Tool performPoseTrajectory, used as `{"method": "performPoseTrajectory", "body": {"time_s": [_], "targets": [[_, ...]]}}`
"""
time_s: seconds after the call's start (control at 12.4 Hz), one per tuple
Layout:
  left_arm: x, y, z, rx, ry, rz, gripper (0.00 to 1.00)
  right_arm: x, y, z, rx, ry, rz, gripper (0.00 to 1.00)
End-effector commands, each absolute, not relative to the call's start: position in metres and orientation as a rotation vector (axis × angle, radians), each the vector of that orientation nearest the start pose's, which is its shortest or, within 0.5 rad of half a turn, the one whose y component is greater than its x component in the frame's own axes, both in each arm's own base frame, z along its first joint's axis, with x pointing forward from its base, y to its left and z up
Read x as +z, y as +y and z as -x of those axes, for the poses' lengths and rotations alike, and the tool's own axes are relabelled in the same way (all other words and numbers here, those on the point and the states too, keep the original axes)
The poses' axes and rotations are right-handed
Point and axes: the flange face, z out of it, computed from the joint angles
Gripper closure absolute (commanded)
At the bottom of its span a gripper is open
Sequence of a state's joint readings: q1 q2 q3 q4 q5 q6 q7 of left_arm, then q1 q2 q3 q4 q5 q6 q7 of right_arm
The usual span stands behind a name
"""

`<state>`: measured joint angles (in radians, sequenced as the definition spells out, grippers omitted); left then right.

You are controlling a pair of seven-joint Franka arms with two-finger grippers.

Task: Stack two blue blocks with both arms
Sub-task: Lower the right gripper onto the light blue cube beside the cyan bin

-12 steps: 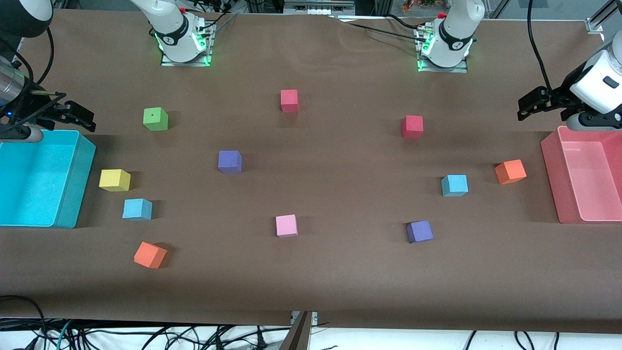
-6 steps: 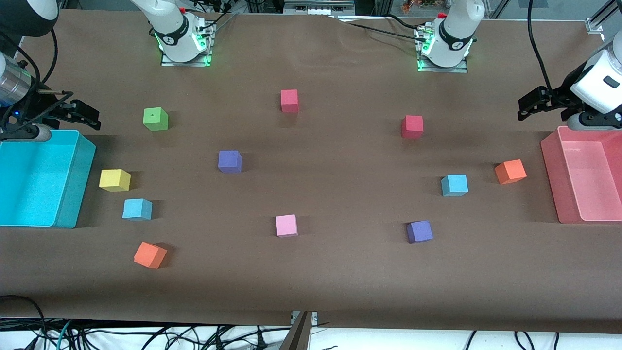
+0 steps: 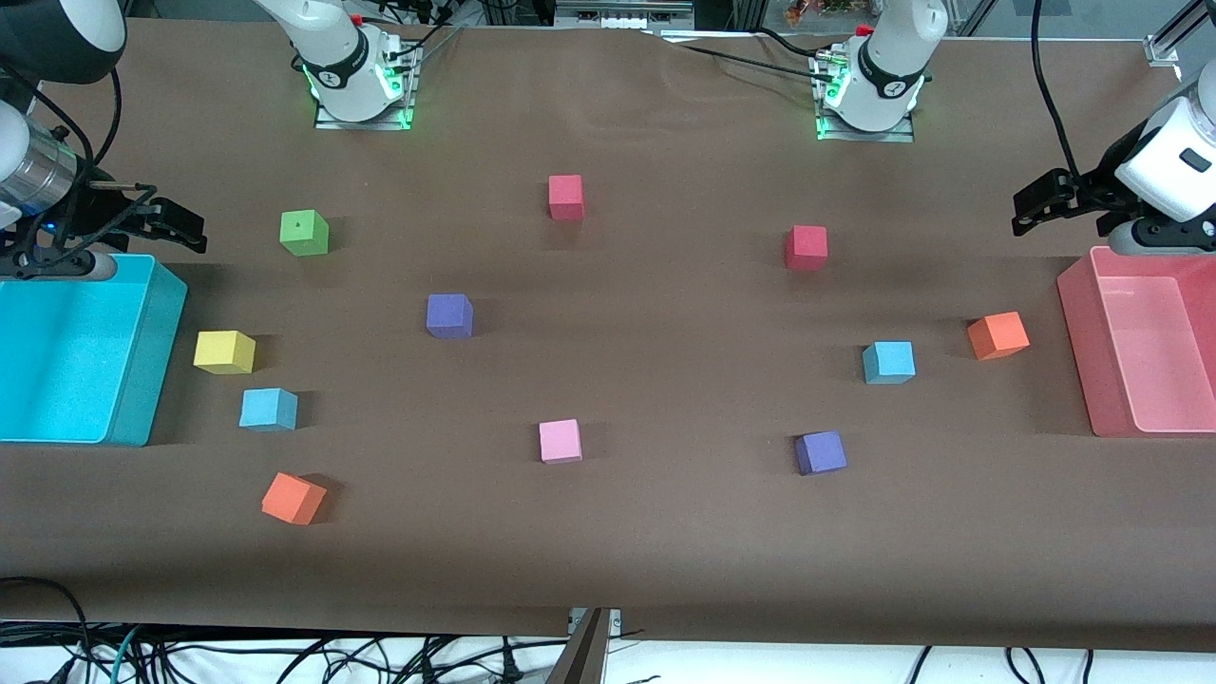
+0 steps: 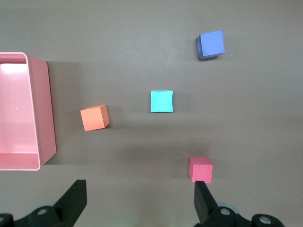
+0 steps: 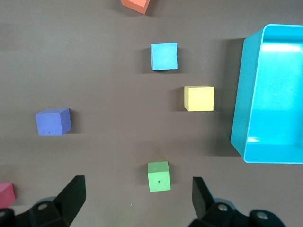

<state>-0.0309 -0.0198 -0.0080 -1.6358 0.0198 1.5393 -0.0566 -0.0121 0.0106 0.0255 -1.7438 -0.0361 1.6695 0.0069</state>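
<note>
both hands, left hand (image 3: 1031, 206) and right hand (image 3: 180, 228), hang spread over matte brown cloth (image 3: 665, 532); foam blue blocks (image 3: 888, 362) (image 3: 268, 409) lie apart.

Two sky-blue blocks (image 3: 268, 409) (image 3: 888, 362) lie on a brown table (image 3: 665, 532) among a cyan bin (image 3: 142, 380) and a pink bin (image 3: 1083, 351).

A high front camera faces my bases across the brown cloth-covered table (image 3: 608, 532). My wrist cameras look straight down from well above it; each shares nearby cubes with the front view.
</note>
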Motion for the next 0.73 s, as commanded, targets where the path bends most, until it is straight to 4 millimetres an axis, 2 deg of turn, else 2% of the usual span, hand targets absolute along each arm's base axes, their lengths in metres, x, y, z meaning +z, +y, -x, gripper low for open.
{"method": "performPoseTrajectory", "body": {"time_s": [0.0,0.16,0.48,0.65], "targets": [[0.607,-0.02,-0.545,0.119,-0.036,3.088,0.0,0.521,-0.001,-0.567,0.127,-0.011,3.181,0.01],[0.607,-0.019,-0.545,0.121,-0.036,3.088,0.0,0.489,-0.002,-0.586,0.114,-0.018,3.183,0.01],[0.606,-0.019,-0.546,0.124,-0.039,3.09,0.0,0.389,-0.022,-0.633,0.061,-0.041,3.188,0.01],[0.606,-0.018,-0.545,0.126,-0.041,3.088,0.0,0.337,-0.036,-0.651,-0.008,-0.115,3.189,0.01]]}}
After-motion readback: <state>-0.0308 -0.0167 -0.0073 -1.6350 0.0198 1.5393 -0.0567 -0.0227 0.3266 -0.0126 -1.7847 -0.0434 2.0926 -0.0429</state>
